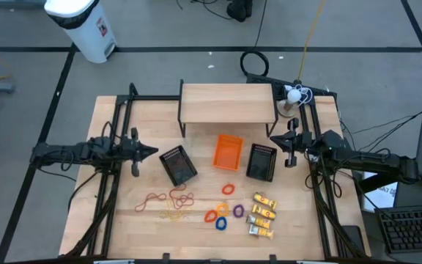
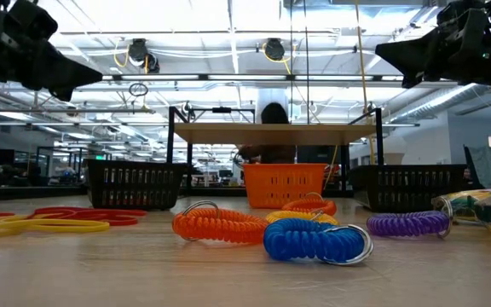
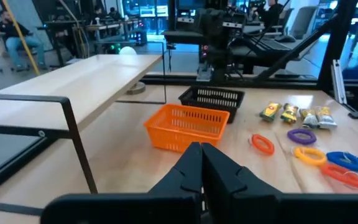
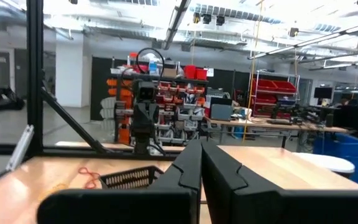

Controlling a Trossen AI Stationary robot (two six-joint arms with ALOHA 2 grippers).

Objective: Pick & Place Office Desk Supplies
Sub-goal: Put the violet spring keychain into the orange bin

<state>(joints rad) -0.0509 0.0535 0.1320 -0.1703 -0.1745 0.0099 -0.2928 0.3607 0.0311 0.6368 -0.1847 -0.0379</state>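
Both arms parked high over the table, nothing held: left gripper [image 1: 151, 152] clenched empty, just left of the left black mesh bin [image 1: 178, 166]; right gripper [image 1: 275, 138] also closed on nothing, at the back right corner of the right black mesh bin [image 1: 261, 161]. Orange plastic bin [image 1: 228, 151] sits between the two mesh bins, in front of the raised wooden shelf [image 1: 228, 103] on its black frame. Three bins total, contents can't be made out. All supplies loose on the table's front half, clear of the bins: tangle of red/tan rubber bands [image 1: 165, 199] front left with yellow bands [image 1: 174, 215] just in front, count unreadable. Five coiled rings in the high view: one orange ring [image 1: 228, 189] alone nearest the bins, then yellow ring [image 1: 223, 210], purple ring [image 1: 239, 211], red-orange ring [image 1: 211, 216] and blue ring [image 1: 220, 223] clustered. Yellow-and-white packets [image 1: 261, 214] front right, about four, lying close together. The mesh bins lie between grippers and some of the supplies.
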